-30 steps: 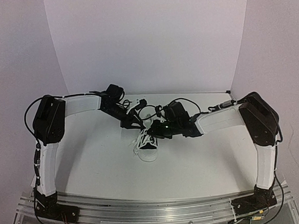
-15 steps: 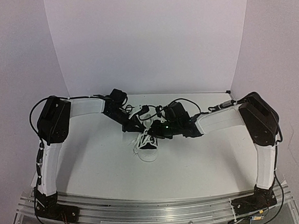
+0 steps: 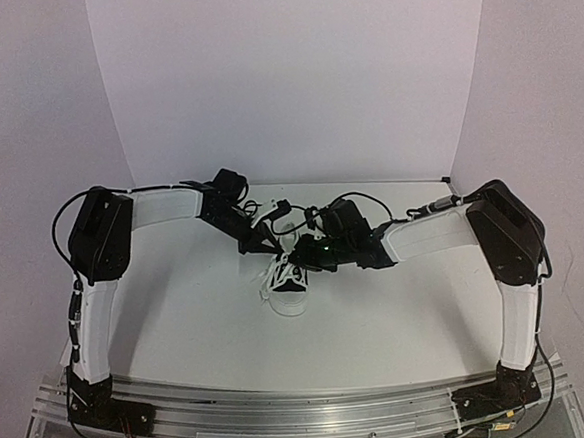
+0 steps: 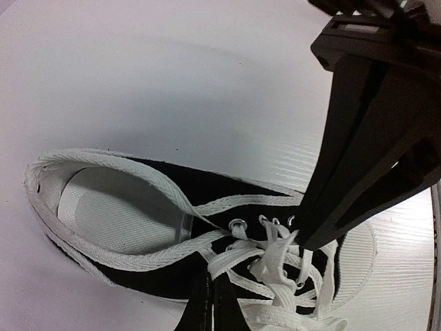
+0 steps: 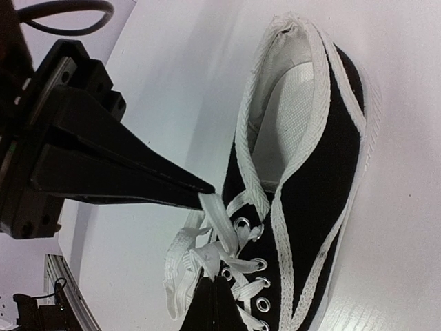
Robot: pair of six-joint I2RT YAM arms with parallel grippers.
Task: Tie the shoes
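High rear view over the whole table (image 3: 399,322); both wrist views close above the shared sneaker (image 4: 207,189).

Even, soft light; wrist views sharp with faint shadows, bowed edges.

White table (image 3: 399,317), black sneaker (image 3: 289,287) resting on it — near centre.

The left claw (image 4: 209,281) and right claw (image 5: 207,281) crowd the laces (image 4: 275,258) — heel (image 4: 43,187) unobstructed
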